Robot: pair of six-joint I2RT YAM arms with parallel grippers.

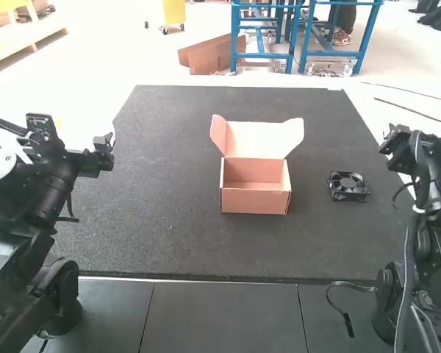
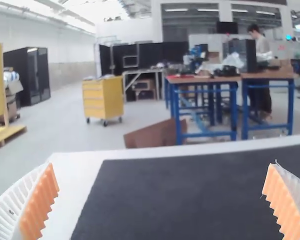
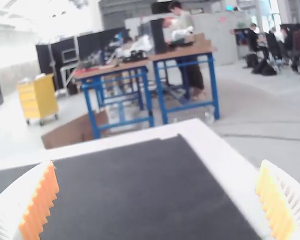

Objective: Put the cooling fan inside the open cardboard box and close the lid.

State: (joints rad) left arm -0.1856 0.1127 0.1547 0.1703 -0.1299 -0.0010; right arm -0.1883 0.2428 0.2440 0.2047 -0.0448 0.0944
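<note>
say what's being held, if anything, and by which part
Nothing is held: left gripper and right gripper are both open and empty; the fan lies beside the box.

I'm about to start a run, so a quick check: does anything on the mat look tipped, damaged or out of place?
Nothing stands out. The box stands upright, lid up, with no visible damage. The fan lies flat on the mat to its right, apart from it.

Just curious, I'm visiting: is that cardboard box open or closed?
Open. The cardboard box has its lid standing upright at the back, its empty inside showing.
</note>
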